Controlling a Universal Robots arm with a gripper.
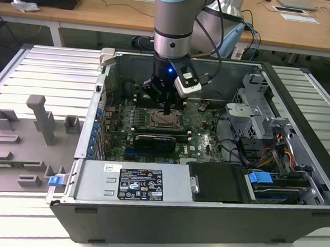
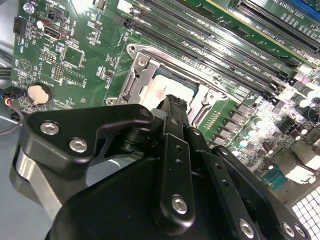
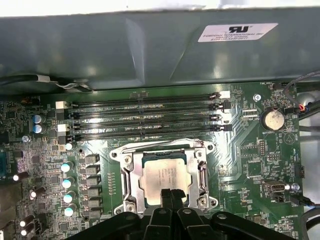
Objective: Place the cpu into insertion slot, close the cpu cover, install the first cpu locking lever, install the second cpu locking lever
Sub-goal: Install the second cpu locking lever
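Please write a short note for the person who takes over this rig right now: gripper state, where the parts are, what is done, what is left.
Gripper: fingers together, holding nothing, tips low over the near edge of the pale silver-grey square cpu.
The cpu lies in the dark metal-rimmed insertion slot on the green board.
The silvery frame cpu cover lies down around it.
Done: cpu placed, cover apparently closed.
Left: both locking levers; their state cannot be told.
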